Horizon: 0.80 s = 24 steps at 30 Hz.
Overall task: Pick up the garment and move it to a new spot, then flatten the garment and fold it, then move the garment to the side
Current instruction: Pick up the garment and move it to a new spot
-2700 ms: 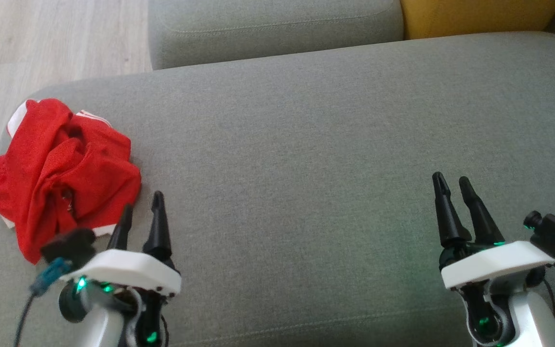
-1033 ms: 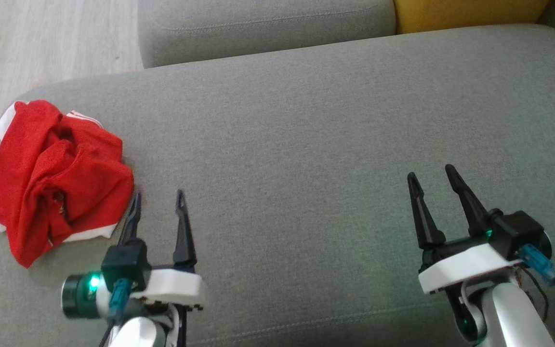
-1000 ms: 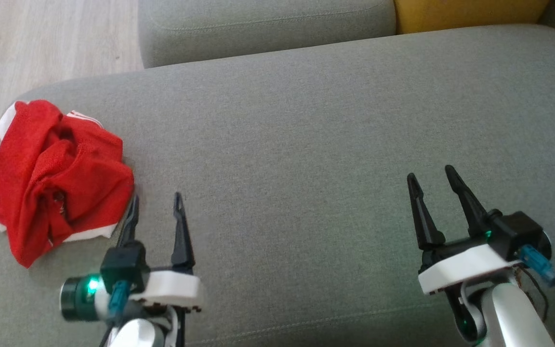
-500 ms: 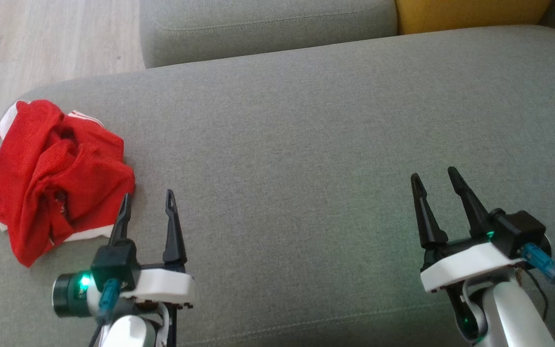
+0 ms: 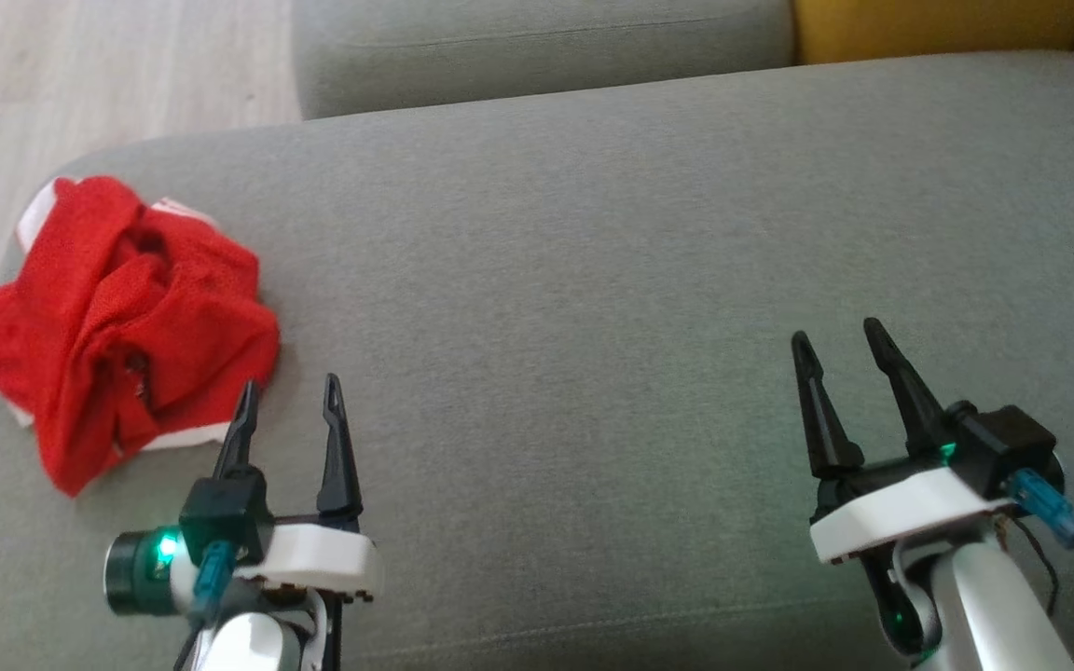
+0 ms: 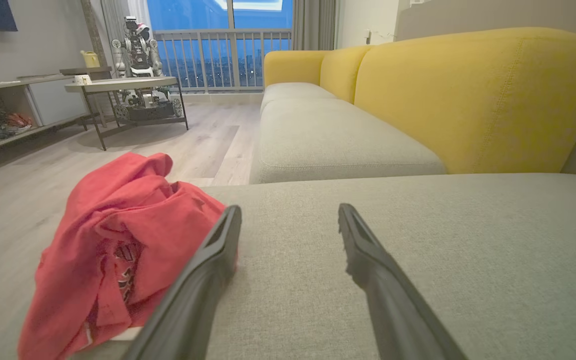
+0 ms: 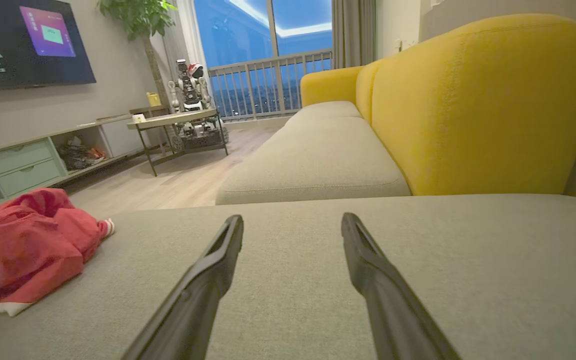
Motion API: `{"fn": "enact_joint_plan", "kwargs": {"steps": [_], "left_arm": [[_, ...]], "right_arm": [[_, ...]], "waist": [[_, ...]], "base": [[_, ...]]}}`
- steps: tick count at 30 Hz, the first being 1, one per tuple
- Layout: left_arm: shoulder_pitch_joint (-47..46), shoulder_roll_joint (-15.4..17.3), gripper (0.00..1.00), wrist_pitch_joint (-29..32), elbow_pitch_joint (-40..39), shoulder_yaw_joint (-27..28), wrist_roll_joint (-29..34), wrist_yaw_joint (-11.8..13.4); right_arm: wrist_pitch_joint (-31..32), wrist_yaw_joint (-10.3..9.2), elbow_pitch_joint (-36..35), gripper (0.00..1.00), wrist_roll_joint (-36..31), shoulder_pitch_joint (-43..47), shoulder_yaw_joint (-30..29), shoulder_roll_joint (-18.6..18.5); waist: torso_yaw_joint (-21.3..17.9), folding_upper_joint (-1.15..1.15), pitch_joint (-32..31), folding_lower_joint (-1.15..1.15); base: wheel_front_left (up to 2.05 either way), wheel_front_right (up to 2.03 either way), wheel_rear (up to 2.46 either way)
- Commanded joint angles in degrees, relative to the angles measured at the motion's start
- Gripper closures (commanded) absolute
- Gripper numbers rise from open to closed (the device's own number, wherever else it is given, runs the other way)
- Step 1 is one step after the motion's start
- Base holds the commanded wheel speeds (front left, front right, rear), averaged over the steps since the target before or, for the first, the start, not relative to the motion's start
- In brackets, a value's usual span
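Observation:
The garment [image 5: 122, 321] is a crumpled red piece with white trim, heaped at the left end of the grey sofa cushion [image 5: 593, 280]. It also appears in the left wrist view as a red heap [image 6: 118, 245] and at the left of the right wrist view [image 7: 23, 245]. My left gripper [image 5: 290, 391] stands open just right of the garment's near edge, its left finger beside the cloth, nothing between the fingers. My right gripper [image 5: 840, 335] is open over bare cushion far to the right, holding nothing.
A second grey seat cushion [image 5: 537, 47] lies beyond, with yellow backrests [image 6: 468, 95] to the right. Wooden floor [image 5: 80, 75] drops off past the cushion's left edge. A side table [image 6: 123, 85] and a low cabinet [image 7: 28, 165] stand across the room.
The head camera has shifted slightly, sliding the scene right. My left gripper has turned almost in place. The right gripper has turned and shifted a little left; the garment has stayed put.

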Motion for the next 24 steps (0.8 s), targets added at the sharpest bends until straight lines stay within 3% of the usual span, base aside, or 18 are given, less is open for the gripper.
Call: {"fn": "enact_joint_plan", "kwargs": {"steps": [1, 15, 24], "left_arm": [[-2.57, -0.19, 0.0, -0.69, -1.61, 2.25, 0.82, -0.19], [-0.73, -0.34, 0.0, -0.69, -3.43, 3.94, 1.75, -0.05], [1.48, -0.36, 0.0, -0.69, -4.58, 4.83, 1.87, -0.03]], "right_arm": [[-0.54, -0.01, -2.37, 0.0, 0.49, -2.59, 2.0, -0.57], [-0.54, -0.01, -3.4, 0.0, 1.43, -0.12, 6.16, -0.57], [-0.54, -0.01, -3.34, 0.0, 2.43, 1.04, 7.71, -0.57]], "waist": [[1.48, 0.0, 0.17, 0.0], [14.34, 0.0, -0.45, 0.0], [18.69, 0.0, -1.44, 0.0]], "base": [[0.0, 0.0, 0.0], [0.0, 0.0, 0.0], [0.0, 0.0, 0.0]]}}
